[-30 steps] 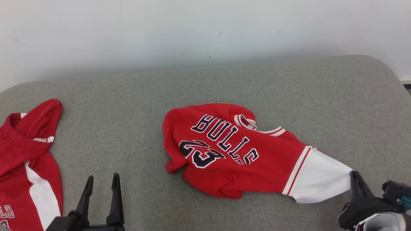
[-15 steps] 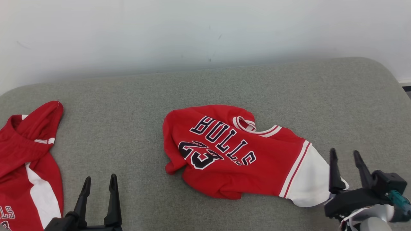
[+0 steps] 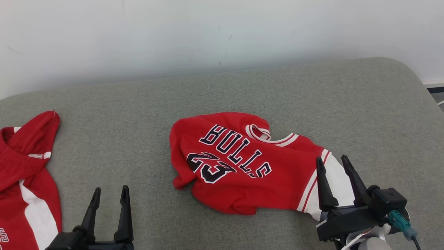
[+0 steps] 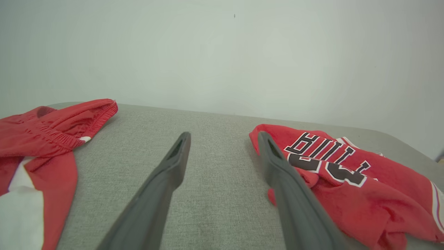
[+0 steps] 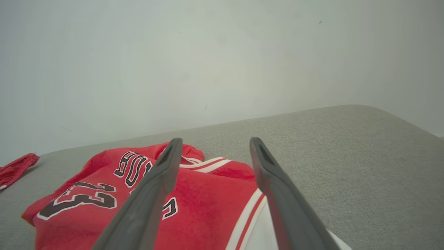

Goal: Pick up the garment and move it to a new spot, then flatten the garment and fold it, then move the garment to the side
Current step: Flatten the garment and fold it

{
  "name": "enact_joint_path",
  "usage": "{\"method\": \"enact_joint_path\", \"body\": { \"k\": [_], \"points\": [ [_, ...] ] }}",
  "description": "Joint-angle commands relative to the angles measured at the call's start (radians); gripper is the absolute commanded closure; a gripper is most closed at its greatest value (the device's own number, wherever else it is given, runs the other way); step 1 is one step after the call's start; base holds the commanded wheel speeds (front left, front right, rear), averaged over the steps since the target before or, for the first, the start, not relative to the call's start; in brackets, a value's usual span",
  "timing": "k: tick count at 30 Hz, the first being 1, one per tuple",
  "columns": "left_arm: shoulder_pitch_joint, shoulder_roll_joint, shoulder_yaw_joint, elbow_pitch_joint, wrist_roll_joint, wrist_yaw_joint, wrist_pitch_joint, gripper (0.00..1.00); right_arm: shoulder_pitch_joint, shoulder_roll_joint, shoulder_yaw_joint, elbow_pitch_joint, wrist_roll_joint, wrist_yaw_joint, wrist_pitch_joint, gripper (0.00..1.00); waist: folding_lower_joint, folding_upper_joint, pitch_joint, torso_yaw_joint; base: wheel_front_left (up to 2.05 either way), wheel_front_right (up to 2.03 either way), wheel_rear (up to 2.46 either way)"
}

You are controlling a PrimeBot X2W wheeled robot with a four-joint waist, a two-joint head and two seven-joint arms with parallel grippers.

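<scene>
Far to the left, a pair of soft red shorts with a white stripe (image 3: 24, 173) lies crumpled at the edge of a big grey cloth-covered pad (image 3: 242, 86). Part of the shorts runs off the side of what I can see.

Next comes the left gripper (image 3: 111, 189), a black pincer with two long fingers. It sits low at the front of the pad and points toward the wall. Its fingers are spread apart, and bare grey cloth shows between them. The shorts are on one side of it and the shirt on the other, and it is apart from both.

In the middle of the pad lies the red basketball shirt with white trim and dark letters (image 3: 242, 166). It says BULLS and 23 on it. The shirt is bunched and wrinkled, not flat, and its left edge is curled under. Its striped neck hole (image 3: 258, 131) is on the side nearer the wall. At the right end, past some red and white stripes, there is a plain white part (image 3: 338, 180).

The right gripper (image 3: 331, 159), another black pincer with two long fingers, is over that white end. Its fingers are spread wide and are not pinching anything. White cloth shows between them and under them. The fingertips do not touch the cloth. A small blue-green plug (image 3: 399, 222) with a wire sticks out of its side.

Further right there is more grey pad, ending in a rounded corner. Behind it all stands a plain white wall (image 3: 208, 31).
</scene>
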Motion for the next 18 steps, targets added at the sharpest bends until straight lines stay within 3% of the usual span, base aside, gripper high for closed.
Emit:
{"method": "enact_joint_path", "body": {
  "k": [1, 10, 18],
  "points": [
    [-0.009, 0.000, -0.001, 0.004, 0.008, -0.003, -0.003, 0.00, 0.010, 0.002, 0.005, -0.006, 0.001, 0.000, -0.003, 0.00, 0.0000, 0.0000, 0.002, -0.003, 0.00, 0.00, 0.00],
    [-0.044, 0.000, -0.037, 0.038, 0.002, -0.074, -0.003, 0.00, 0.003, 0.008, 0.019, -0.017, -0.004, 0.000, -0.003, 0.00, 0.0000, 0.0000, 0.014, -0.027, 0.00, 0.00, 0.00],
    [-0.080, 0.000, -0.106, 0.112, 0.039, -0.110, -0.003, 0.00, -0.012, 0.014, 0.034, -0.014, 0.009, 0.000, -0.003, 0.00, 0.0000, 0.0000, 0.038, -0.068, 0.00, 0.00, 0.00]
  ]
}}
